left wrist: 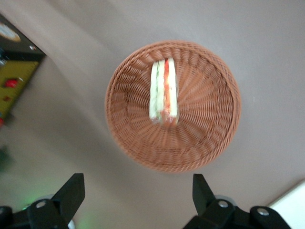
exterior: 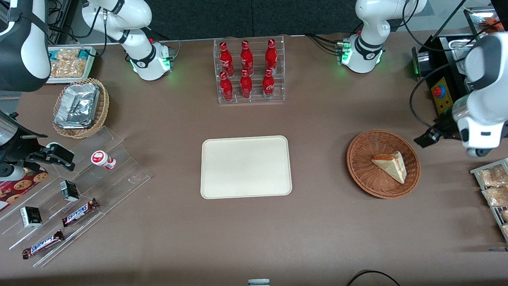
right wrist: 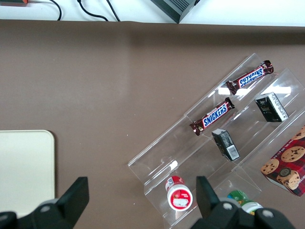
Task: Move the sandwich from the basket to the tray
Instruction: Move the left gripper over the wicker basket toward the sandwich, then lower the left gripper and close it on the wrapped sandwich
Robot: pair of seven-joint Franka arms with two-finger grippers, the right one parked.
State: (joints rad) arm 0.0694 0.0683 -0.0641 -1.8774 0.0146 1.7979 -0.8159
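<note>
Gripper (left wrist: 138,200) hovering high above the tabletop, fingers (left wrist: 72,191) spread wide and empty. Sandwich (exterior: 391,165) lying in the basket (exterior: 359,169), ahead of the fingertips, long axis running away from them. Tray (exterior: 246,167) bare at mid-table, well apart toward the parked arm's end, nothing between.

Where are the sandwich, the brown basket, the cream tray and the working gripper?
sandwich (exterior: 391,165): front view, white top face.
basket (exterior: 359,167): front view, bare woven wall.
tray (exterior: 246,167): front view, bare middle.
gripper (left wrist: 138,193): left wrist view, between open fingertips, above the table beside the basket.
</note>
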